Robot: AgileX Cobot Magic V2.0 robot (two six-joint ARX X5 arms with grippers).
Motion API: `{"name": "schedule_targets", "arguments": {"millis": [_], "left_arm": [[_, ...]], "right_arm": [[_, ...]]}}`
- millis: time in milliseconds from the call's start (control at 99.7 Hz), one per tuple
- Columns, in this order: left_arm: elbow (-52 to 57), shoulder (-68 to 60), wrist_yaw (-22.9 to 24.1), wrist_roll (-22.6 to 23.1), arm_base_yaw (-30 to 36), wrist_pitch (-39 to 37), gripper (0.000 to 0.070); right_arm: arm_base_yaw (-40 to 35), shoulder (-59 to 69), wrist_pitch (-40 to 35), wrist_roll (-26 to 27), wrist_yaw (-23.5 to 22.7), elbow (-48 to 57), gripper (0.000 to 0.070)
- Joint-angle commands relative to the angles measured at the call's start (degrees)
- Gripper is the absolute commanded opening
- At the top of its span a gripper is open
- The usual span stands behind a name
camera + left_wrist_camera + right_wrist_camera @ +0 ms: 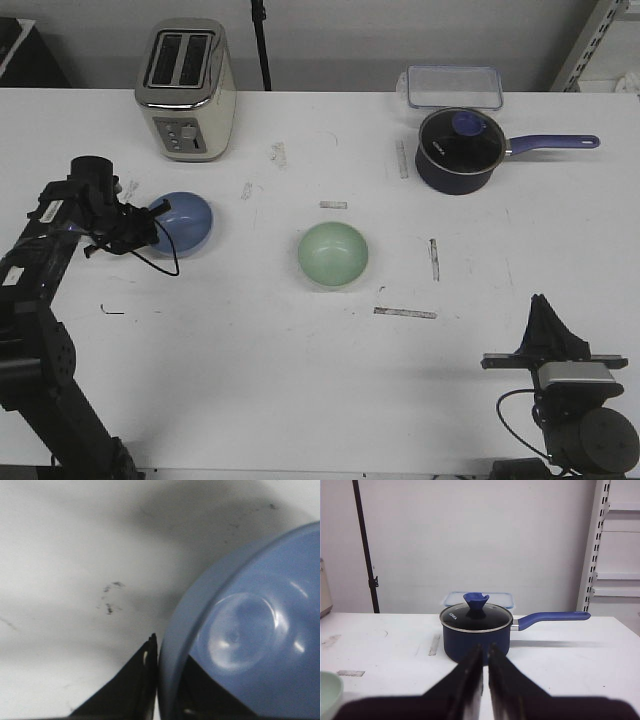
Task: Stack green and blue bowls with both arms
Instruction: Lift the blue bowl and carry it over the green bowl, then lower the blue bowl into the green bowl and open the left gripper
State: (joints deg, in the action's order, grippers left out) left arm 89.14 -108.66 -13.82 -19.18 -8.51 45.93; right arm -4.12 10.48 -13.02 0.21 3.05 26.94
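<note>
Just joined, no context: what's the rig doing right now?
The left gripper is clamped on the rim of the blue bowl, one finger inside and one outside, as the left wrist view shows. The bowl sits tilted at the left of the table. The green bowl rests untouched at mid-table. The right gripper is shut and empty, parked at the near right edge facing the saucepan. Nothing is stacked yet.

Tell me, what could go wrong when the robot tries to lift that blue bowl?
The left claw pinches only the thin rim of the blue bowl, one finger inside and one outside. The bowl looks glossy, so it might slip or swing when lifted. The bowl already sits tilted, so it may land crooked on the green bowl and slide off. The right claw rests shut far from both bowls, so it probably can't steady the green one.
</note>
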Motion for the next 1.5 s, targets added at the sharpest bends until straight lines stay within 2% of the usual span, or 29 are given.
{"name": "schedule_targets", "arguments": {"millis": [0, 180, 381, 582, 963, 1183, 1494], "left_arm": [[1.33, -0.15, -1.22, -1.55, 0.85, 0.74, 0.0000], [5.42, 0.22, -1.64, -2.56, 4.98, 5.29, 0.0000], [14.73, 0.22, -1.64, -2.62, 11.10, 8.31, 0.0001], [20.98, 0.22, -1.64, -3.21, 19.37, 8.31, 0.0001], [21.09, -1.38, -1.14, -4.22, 35.93, 5.55, 0.0001], [21.09, -5.73, -1.16, -4.00, 38.91, 5.51, 0.0001], [21.09, -9.55, -1.16, -4.02, 39.19, 6.93, 0.0019]], "right_arm": [[-0.04, 0.00, 0.59, -0.04, -0.02, 0.37, 0.0016], [-0.04, 0.00, 0.59, -0.04, -0.02, 0.37, 0.0016], [-0.04, 0.00, 0.59, -0.04, -0.02, 0.37, 0.0016], [-0.04, 0.00, 0.59, -0.04, -0.02, 0.37, 0.0016], [-0.04, 0.00, 0.59, -0.04, -0.02, 0.37, 0.0016], [-0.04, 0.00, 0.59, -0.04, -0.02, 0.37, 0.0016], [-0.04, 0.00, 0.59, -0.04, -0.02, 0.37, 0.0016]]}}
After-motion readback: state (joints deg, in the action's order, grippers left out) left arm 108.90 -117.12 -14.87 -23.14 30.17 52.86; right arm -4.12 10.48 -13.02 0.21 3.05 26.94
